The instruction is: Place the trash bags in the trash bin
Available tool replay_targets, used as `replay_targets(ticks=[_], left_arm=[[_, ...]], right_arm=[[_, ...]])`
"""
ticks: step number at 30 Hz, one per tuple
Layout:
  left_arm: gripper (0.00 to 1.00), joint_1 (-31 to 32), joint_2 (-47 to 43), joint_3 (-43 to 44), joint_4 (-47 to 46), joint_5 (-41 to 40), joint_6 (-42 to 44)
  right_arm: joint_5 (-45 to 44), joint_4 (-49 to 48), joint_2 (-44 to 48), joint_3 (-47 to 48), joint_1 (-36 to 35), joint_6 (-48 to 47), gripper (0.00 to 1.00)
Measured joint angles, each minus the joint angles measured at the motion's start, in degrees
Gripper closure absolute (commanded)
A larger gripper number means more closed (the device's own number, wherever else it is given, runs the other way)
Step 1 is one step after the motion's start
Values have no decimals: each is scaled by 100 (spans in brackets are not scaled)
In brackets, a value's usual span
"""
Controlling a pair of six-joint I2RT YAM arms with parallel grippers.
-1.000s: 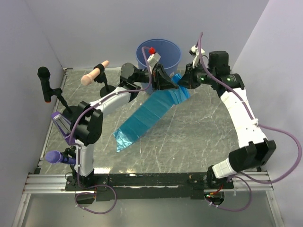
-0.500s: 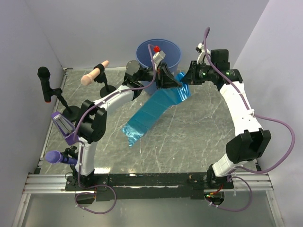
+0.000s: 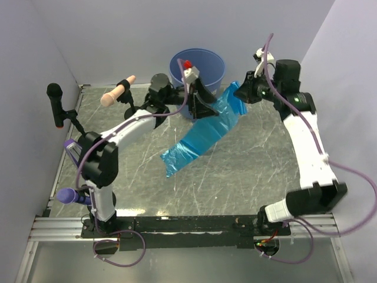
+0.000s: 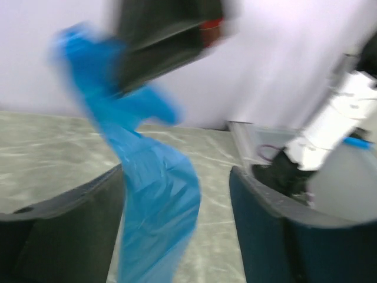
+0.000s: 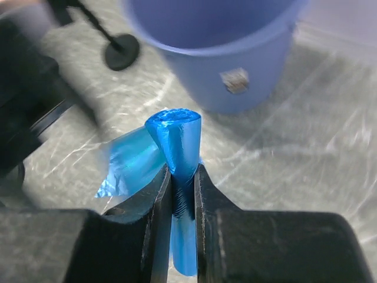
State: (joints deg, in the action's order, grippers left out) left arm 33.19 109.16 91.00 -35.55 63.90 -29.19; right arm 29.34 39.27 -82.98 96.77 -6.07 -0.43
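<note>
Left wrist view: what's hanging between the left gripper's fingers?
The trash bag hangs loose between the open left gripper's fingers, unclamped; the left wrist view shows it.

the trash bin (image 3: 197, 69) stands at the table's (image 3: 253, 177) far edge, near its middle. the trash bag (image 3: 203, 137) slants from the right gripper (image 5: 183, 177), just right of the bin, down-left toward mid-table, passing between the left gripper's (image 4: 177, 171) fingers in front of the bin. a microphone (image 3: 56, 103) stands far left.
</note>
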Motion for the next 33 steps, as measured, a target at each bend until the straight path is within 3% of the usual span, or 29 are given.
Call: replay_targets(ticks=[3,7,18,21,26,30,33], left_arm=[[18,-153,-487,-372,146,-461,516],[15,-197,-638,-511,-210,-704,595],[17,9,-247,-409,-1193,-831,212],[25,59,-66,-214,-1314,-820,39],[47,181,52,-70,-1495,-817,-184],[50,284,61,-70,-1681,-811,-330],[58,319,61,-70,-1777,-828,-452]], right_arm=[[116,-9,654,-28,-310,-367,100],[297,66,1191,105,-748,-678,100],[323,673,839,955,-922,-1001,100],[315,800,772,994,-933,-1043,100],[310,914,745,1036,-933,-1062,100],[302,949,741,1091,-933,-1071,100],[302,949,741,1091,-933,-1080,100]])
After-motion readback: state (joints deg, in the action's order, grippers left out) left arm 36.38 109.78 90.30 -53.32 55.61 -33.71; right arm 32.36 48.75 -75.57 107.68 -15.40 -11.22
